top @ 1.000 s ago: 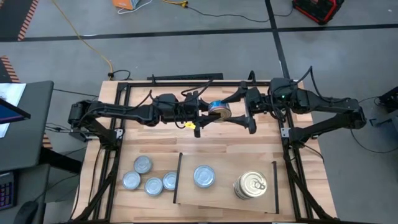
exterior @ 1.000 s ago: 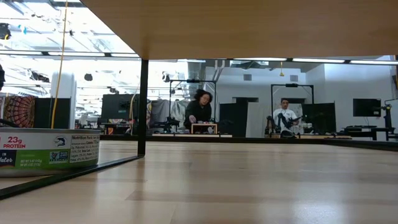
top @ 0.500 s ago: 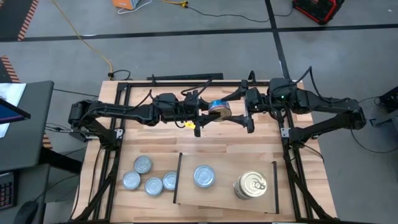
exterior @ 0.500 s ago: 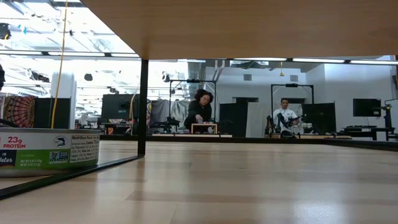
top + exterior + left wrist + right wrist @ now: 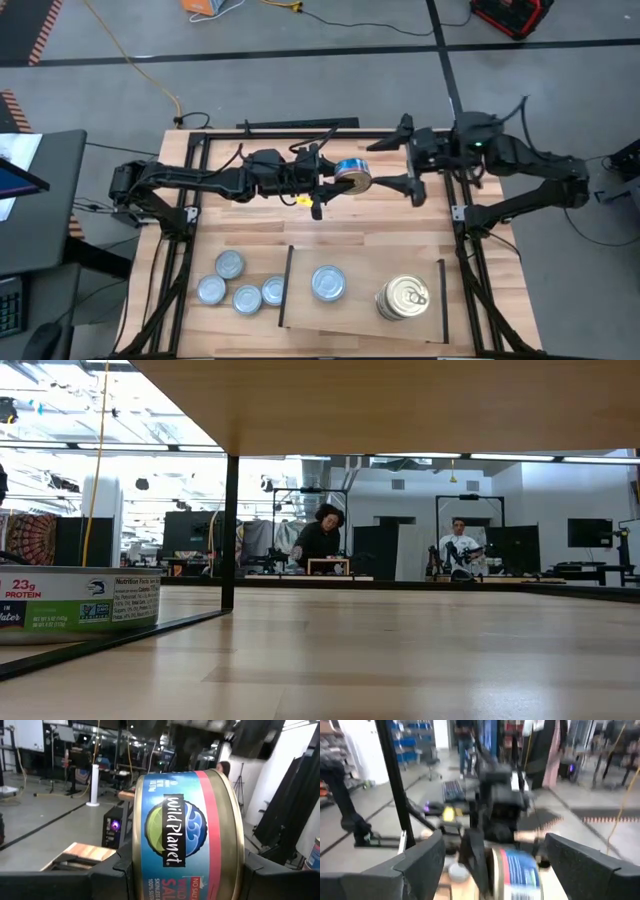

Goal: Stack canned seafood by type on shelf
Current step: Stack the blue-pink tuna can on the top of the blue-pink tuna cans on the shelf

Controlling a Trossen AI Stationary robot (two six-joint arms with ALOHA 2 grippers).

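My left gripper (image 5: 350,178) reaches in from the table's left and is shut on a blue-labelled tin with a gold rim (image 5: 187,825), high above the far middle of the table. My right gripper (image 5: 398,158) is open just to the right of that tin, its fingers spread and clear of it; the right wrist view shows the tin (image 5: 516,870) ahead between them. The shelf (image 5: 360,320) lies near the front edge and carries one silvery-blue tin (image 5: 328,283) and a gold-lidded stack (image 5: 402,298). Several silvery-blue tins (image 5: 240,282) sit on the tabletop left of it. My left gripper pinches the blue-labelled tin between its two fingers (image 5: 117,870), which press on the tin's two flat faces (image 5: 134,845), one on each. The fingers come level from the table's left. The tin is lifted clear and turned on edge, its label wall facing the wrist camera.
The shelf has a thin black strip on each short side (image 5: 287,285), (image 5: 440,300). In the low view one labelled tin (image 5: 80,605) stands at the left by a black upright (image 5: 230,530). People sit in the room beyond the table. Bare tabletop lies between the arms and the shelf.
My right gripper has drawn back toward the table's right edge, away from the blue-labelled tin that its fingers flanked a second ago. The tin has stayed where it was in my left gripper.
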